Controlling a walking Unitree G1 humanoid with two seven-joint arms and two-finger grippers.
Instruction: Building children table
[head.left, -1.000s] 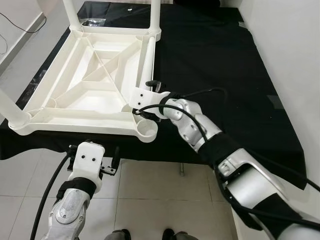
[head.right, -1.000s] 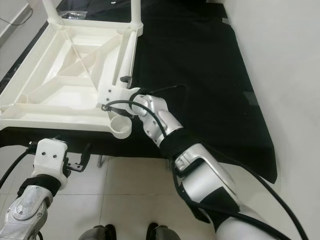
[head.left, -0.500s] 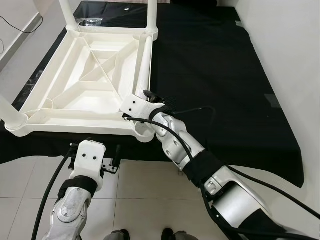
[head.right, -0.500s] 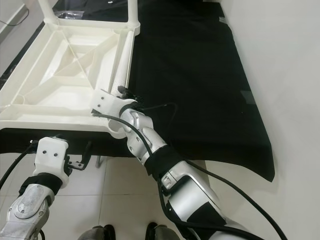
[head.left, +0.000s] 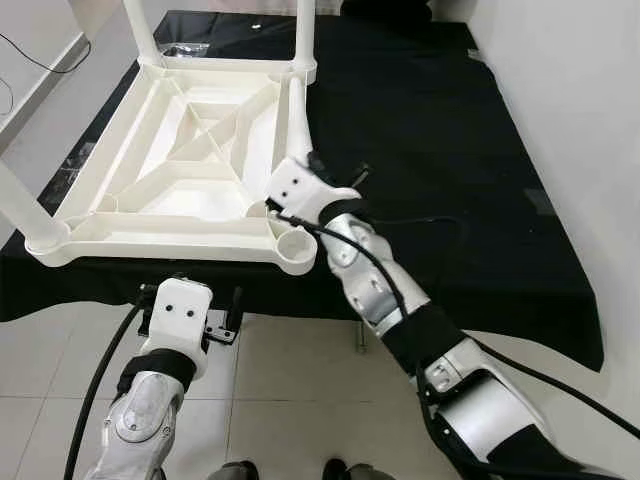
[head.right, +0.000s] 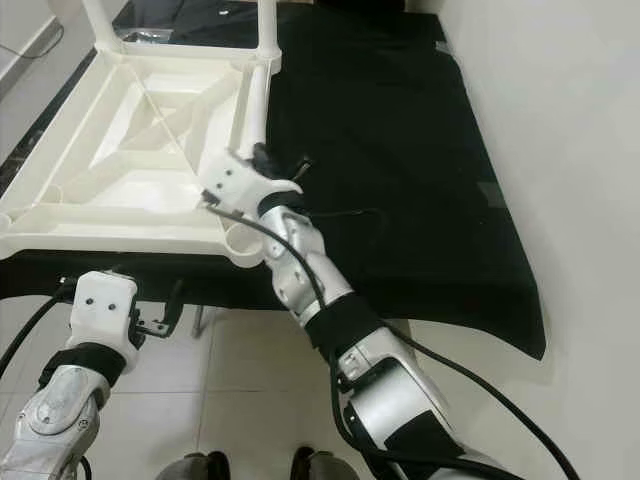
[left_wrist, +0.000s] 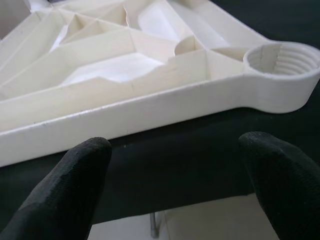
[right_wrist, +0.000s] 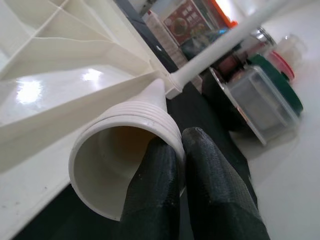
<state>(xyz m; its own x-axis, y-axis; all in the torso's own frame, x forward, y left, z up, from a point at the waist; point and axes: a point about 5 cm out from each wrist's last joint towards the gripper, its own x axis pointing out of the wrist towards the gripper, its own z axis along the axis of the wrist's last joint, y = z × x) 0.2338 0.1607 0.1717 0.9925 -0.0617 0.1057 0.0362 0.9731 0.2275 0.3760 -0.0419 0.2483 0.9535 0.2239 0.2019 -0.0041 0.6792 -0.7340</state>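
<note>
The white plastic table (head.left: 150, 240) lies upside down on a black cloth (head.left: 430, 150). Three corners have upright legs, such as the one at the near left (head.left: 20, 205). The near right socket (head.left: 297, 246) holds nothing, and its inner threads are seen in the left wrist view (left_wrist: 282, 57). A loose leg (head.left: 294, 120) lies along the table's right edge. My right gripper (head.left: 325, 172) is shut on the rim of the leg's threaded open end (right_wrist: 125, 135), just beyond that socket. My left gripper (head.left: 190, 318) hangs open below the table's front edge, fingers (left_wrist: 75, 180) wide apart.
A white wall runs along the right side of the cloth. Tiled floor lies below the front edge. A clear plastic bag (head.left: 185, 45) rests past the table's far side. Containers with green and red lids (right_wrist: 260, 85) stand further off.
My right gripper has moved a little further from me along the table's right edge, still on the leg's end. The left gripper has stayed put.
</note>
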